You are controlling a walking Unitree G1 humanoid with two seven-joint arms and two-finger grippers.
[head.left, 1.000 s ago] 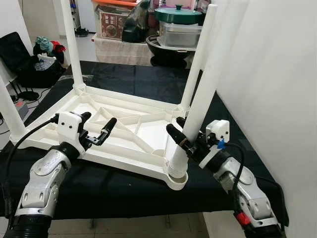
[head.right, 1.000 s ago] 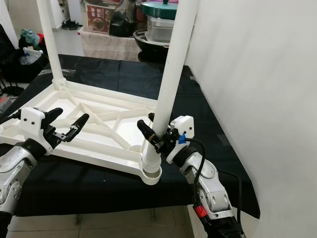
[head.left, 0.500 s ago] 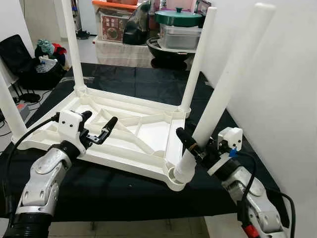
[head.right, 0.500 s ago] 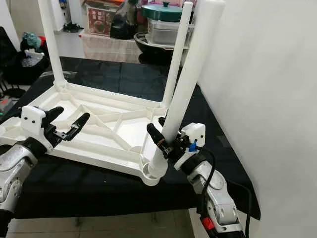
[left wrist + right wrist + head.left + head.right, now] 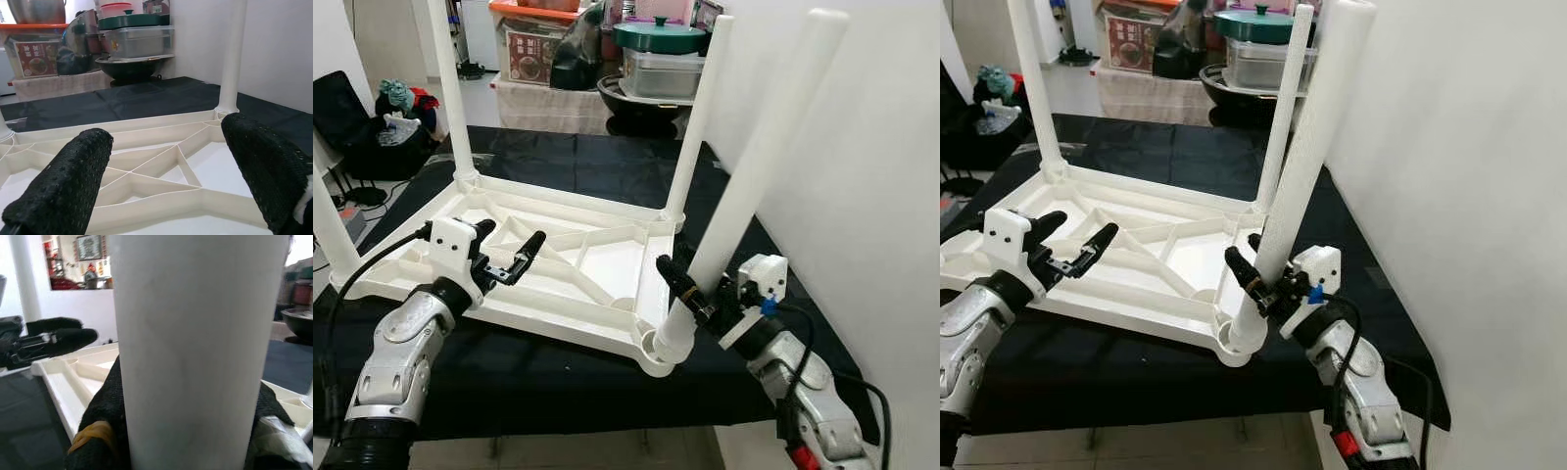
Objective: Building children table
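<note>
We see the white table top [image 5: 558, 264] lying upside down on a black cloth [image 5: 558, 157], with its ribbed underside facing up. 3 legs already stand in their corners; the far right one [image 5: 695, 117] is upright. The 4th leg [image 5: 754, 166] is at the near right corner. Its lower end sits in or at the round socket [image 5: 661, 354], but the leg leans away toward the white wall [image 5: 862, 196], so we judge it is not seated yet.

The right gripper [image 5: 700, 299] is clamped on this leg near its lower end, 1 black finger on each side of it. The left gripper [image 5: 507, 257] hovers above the near left part of the table top, with its fingers [image 5: 63, 186] apart and holding nothing.

We think the step in hand is fitting the last leg. The next move calls for bringing the leg upright over the socket and then pressing or turning it down. The left gripper could hold the table top steady, because the light frame may slide on the cloth.
</note>
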